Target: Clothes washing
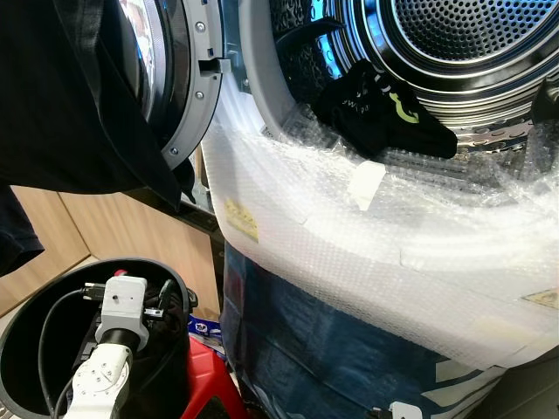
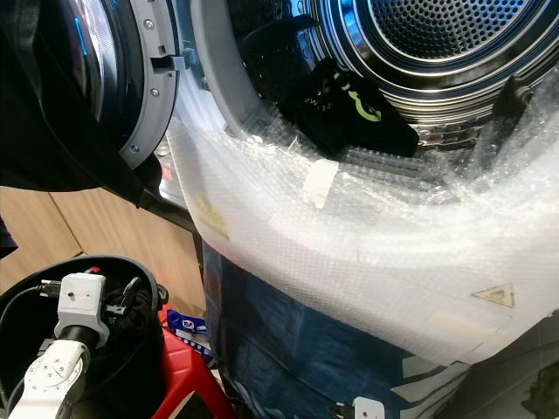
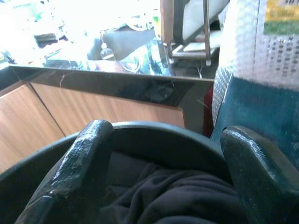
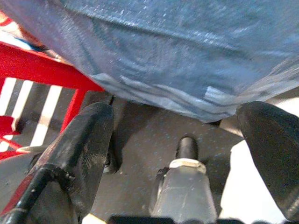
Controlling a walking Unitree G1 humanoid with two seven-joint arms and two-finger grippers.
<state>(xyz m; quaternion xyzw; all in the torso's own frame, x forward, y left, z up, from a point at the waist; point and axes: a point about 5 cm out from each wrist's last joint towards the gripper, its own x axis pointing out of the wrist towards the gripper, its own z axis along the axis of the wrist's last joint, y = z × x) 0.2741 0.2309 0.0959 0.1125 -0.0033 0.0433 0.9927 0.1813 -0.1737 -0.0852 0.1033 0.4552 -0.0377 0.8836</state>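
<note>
The left gripper hangs released inside the black bin, lower left, just above dark clothes — it should sink lower before clenching. A black garment already lies in the drum, upper right; the right gripper is released, idle.

Lighting, my head views: bright and even; steel drum in the upper right throws ringed highlights, bubble wrap across the centre glares white. Dark garment in the upper left is near-black, detail lost. Bin interior, lower left, in shadow. Focus sharp. My left wrist view: upper left blown out by window light; near fingers soft. My right wrist view: dimmer, soft blur throughout.
</note>
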